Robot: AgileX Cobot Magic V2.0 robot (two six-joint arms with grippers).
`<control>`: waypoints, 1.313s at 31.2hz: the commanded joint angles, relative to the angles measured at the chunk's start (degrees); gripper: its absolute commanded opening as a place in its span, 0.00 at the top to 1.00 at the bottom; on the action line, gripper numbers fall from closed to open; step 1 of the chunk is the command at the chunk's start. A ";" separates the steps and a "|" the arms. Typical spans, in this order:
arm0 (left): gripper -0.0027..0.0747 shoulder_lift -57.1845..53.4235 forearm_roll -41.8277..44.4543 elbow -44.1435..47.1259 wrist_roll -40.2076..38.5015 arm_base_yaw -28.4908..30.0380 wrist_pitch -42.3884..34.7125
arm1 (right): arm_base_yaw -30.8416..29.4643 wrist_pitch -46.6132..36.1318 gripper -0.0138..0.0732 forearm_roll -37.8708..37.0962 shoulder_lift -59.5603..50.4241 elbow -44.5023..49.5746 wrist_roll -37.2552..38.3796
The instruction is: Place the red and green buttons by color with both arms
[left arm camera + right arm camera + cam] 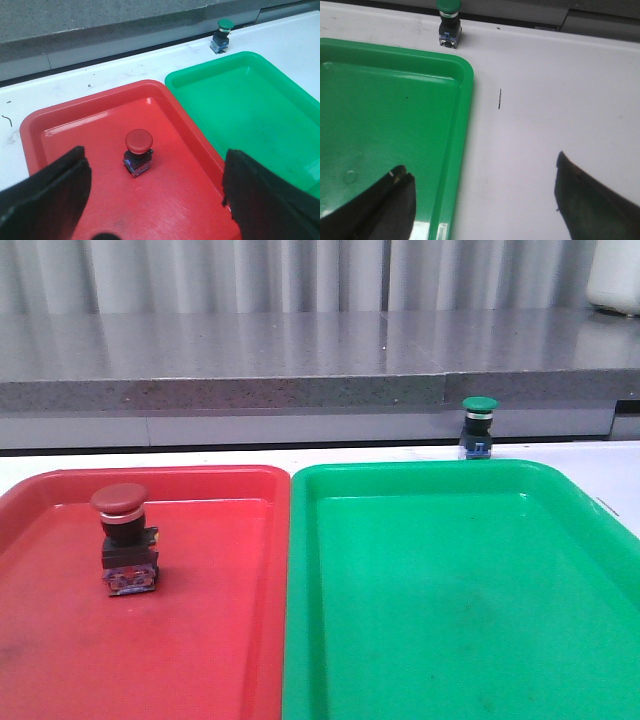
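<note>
Red btn [123, 538] in red tray [230, 640], green btn [479, 426] on table

Front view: looks forward and slightly down, low over the table; red tray [200, 640] left, green tray [450, 640] right, grey ledge [300, 360] across the back.
Left wrist view: looks down and ahead past wide-apart fingers [45, 195]; red button [138, 150] just ahead, between them.
Right wrist view: looks down and ahead past spread fingers [590, 200]; green button [449, 22] well ahead.
Shared, front and left wrist: both trays, both buttons.
Shared, all three: green tray, green button.
</note>
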 commanded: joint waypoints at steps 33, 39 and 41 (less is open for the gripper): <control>0.28 0.06 -0.71 -1.59 -0.37 0.27 -4.02 | -0.12 -8.47 0.16 5.84 26.83 -21.44 -0.52; 0.28 0.06 -0.71 -1.59 -0.37 0.27 -4.02 | 0.44 -8.47 0.16 7.58 36.92 -30.29 -0.57; 0.28 0.06 -0.71 -1.59 -0.37 0.27 -4.02 | 1.02 -8.47 0.16 7.58 39.99 -33.46 -0.70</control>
